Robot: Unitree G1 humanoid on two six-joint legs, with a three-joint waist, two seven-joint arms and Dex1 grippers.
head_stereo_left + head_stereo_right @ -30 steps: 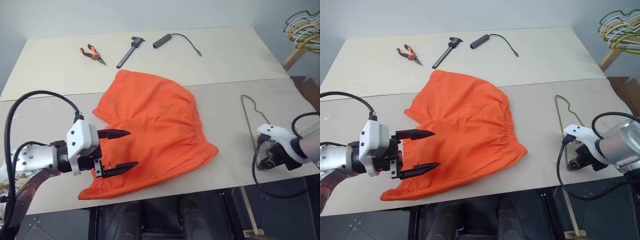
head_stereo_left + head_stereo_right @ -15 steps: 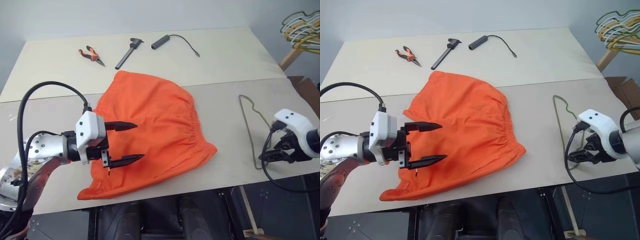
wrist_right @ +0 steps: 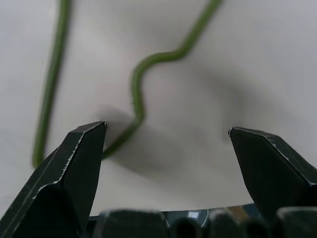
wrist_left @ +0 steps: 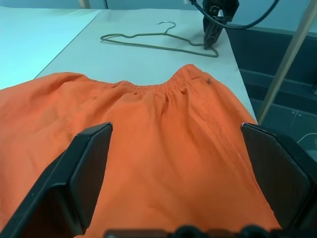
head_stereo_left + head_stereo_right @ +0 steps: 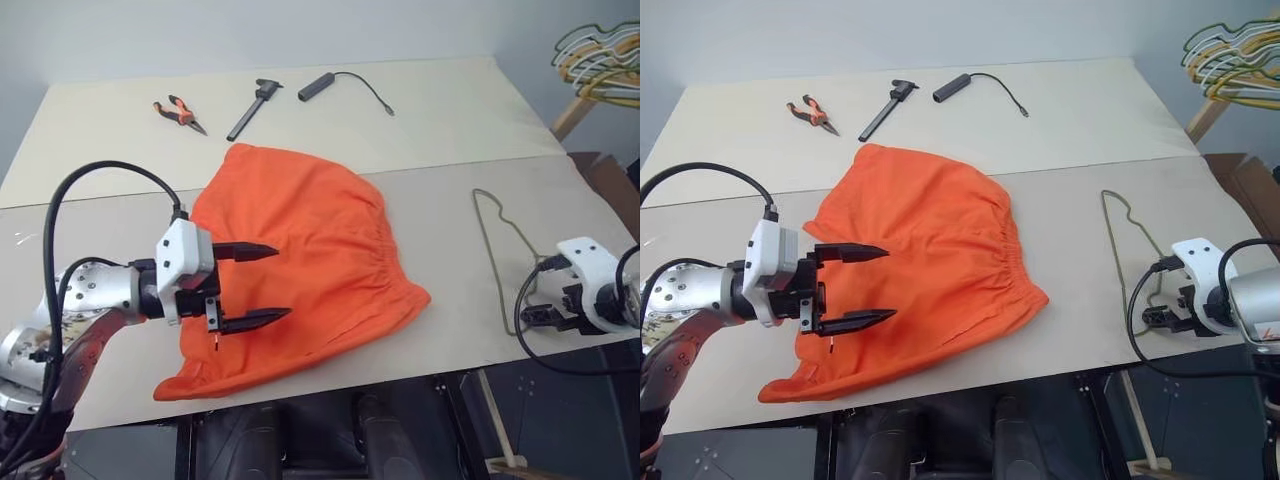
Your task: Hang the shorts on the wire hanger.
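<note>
Table [image 5: 440, 120]: pale, shorts [image 5: 300, 260] flat; wire hanger [image 5: 497, 250] at right edge.
Left gripper [image 5: 262, 285]: spread, empty, over shorts.
Right gripper [image 3: 166, 148]: spread, empty, above hanger.
Risk: thin wire may slip the pinch or slide off edge.

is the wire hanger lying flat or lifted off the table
Lying flat: the wire hanger rests on the table, right of the shorts, with nothing gripping it.

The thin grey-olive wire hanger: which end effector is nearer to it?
Right. The right end effector hangs open just above the thin grey-olive wire hanger, at its near end. The left end effector is open over the bright orange cloth shorts, far off.
</note>
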